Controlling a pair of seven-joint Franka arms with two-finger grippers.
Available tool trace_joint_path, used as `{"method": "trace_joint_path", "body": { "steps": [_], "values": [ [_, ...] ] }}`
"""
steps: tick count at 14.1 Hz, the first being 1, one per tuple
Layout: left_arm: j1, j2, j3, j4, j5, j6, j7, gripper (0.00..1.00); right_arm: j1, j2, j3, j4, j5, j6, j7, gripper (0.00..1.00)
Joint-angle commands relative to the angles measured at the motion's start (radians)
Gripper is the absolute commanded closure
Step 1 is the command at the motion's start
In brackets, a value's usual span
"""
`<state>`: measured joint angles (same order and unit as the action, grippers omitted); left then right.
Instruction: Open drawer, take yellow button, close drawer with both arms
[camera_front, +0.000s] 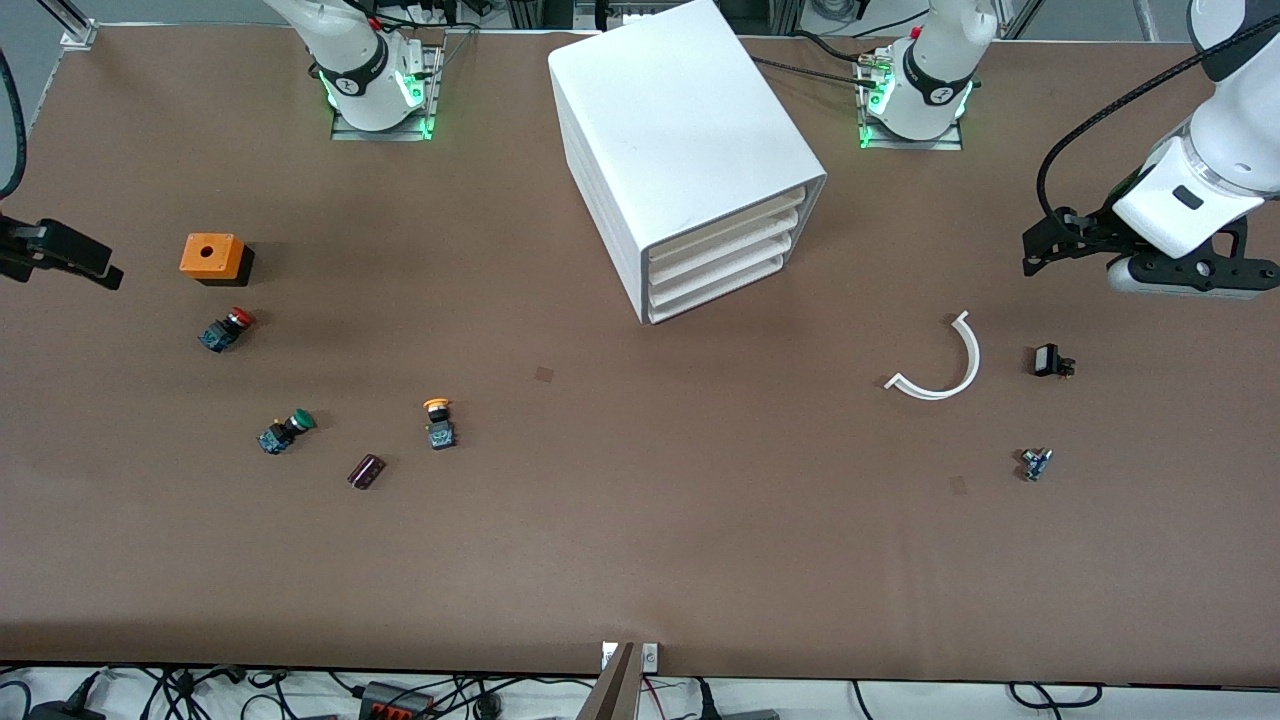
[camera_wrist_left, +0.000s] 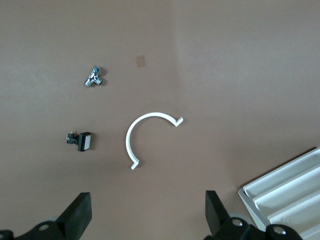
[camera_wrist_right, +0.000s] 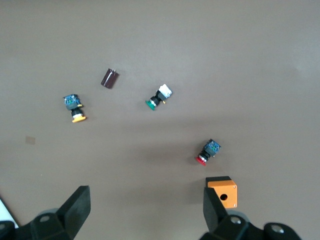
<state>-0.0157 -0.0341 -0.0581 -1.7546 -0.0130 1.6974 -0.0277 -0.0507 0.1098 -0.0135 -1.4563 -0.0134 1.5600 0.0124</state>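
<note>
The white cabinet (camera_front: 670, 120) stands mid-table between the arms' bases. Its top drawer (camera_front: 727, 223) is pushed in, like the three below it. The button (camera_front: 437, 421), with an orange-yellow cap, lies on the bare table toward the right arm's end and nearer the front camera than the cabinet; it also shows as the button (camera_wrist_right: 75, 108). My left gripper (camera_wrist_left: 148, 215) hangs open and empty over the table at the left arm's end, beside a white arc. My right gripper (camera_wrist_right: 145, 215) is open and empty above an orange box (camera_wrist_right: 222, 191). Both arms are moving.
Near the button lie a green-capped button (camera_front: 285, 430), a red-capped button (camera_front: 226, 329), a dark cylinder (camera_front: 366, 471) and the orange box (camera_front: 211, 257). At the left arm's end lie the white arc (camera_front: 945, 365), a black part (camera_front: 1050, 361) and a small metal fitting (camera_front: 1035, 463).
</note>
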Motion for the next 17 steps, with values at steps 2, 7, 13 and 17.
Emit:
{"method": "trace_joint_path", "body": {
  "steps": [2, 7, 13, 17],
  "values": [
    [-0.001, -0.015, 0.000, 0.010, 0.002, -0.042, 0.025, 0.00, -0.008, -0.113, 0.012, -0.153, -0.019, 0.057, -0.011, 0.00],
    [-0.001, -0.015, -0.002, 0.012, 0.002, -0.041, 0.025, 0.00, -0.011, -0.125, 0.012, -0.176, -0.020, 0.055, -0.040, 0.00],
    [-0.001, -0.015, -0.008, 0.012, 0.002, -0.044, 0.025, 0.00, -0.009, -0.124, 0.012, -0.171, -0.019, 0.055, -0.040, 0.00],
    [-0.001, -0.015, -0.008, 0.012, 0.002, -0.042, 0.025, 0.00, -0.012, -0.122, 0.012, -0.170, -0.019, 0.048, -0.038, 0.00]
  ]
}}
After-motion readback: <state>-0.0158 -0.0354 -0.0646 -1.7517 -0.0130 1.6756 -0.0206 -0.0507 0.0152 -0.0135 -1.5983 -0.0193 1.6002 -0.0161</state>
